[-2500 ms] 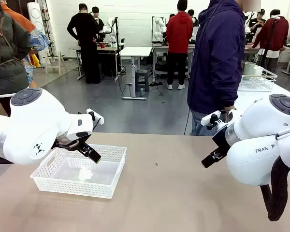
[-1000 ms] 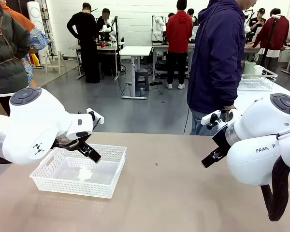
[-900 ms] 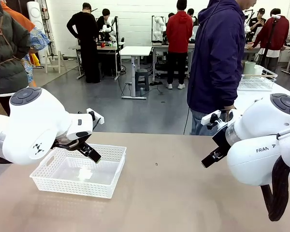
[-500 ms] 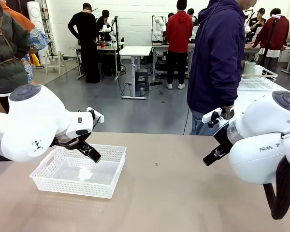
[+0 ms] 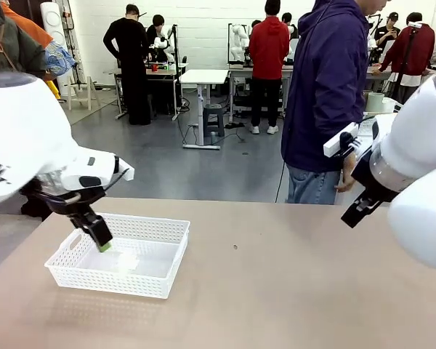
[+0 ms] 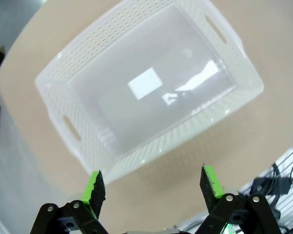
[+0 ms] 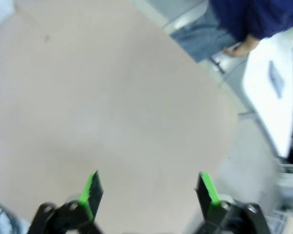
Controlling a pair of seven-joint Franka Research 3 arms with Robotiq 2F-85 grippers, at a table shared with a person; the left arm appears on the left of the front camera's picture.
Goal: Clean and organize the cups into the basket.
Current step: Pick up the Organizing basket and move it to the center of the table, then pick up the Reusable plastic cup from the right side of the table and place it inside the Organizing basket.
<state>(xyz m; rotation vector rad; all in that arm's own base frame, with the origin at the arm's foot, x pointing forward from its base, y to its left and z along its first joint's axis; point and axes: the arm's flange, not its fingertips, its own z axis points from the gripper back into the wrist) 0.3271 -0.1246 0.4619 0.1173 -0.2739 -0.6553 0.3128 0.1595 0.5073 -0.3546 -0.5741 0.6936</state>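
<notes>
Our left gripper [image 6: 151, 184] hangs wide open over the empty basket [image 6: 185, 139], and the right gripper [image 7: 149, 187] is open too. Both arms just swung up and outward. No cups loaded yet; that's maybe a mint cup [image 5: 374, 102] on the far side table.

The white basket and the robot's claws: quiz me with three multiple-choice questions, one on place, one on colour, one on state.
1. Where on the table does the basket stand?
A. the robot's left side
B. the robot's right side
C. dead centre
2. What colour are the finger pads?
A. red
B. green
C. blue
3. The left gripper is:
A. shut on a cup
B. shut on the basket's rim
C. open

Answers: A, it sits under the left gripper; B, the tips are bright green; C, its fingers stand wide apart.
</notes>
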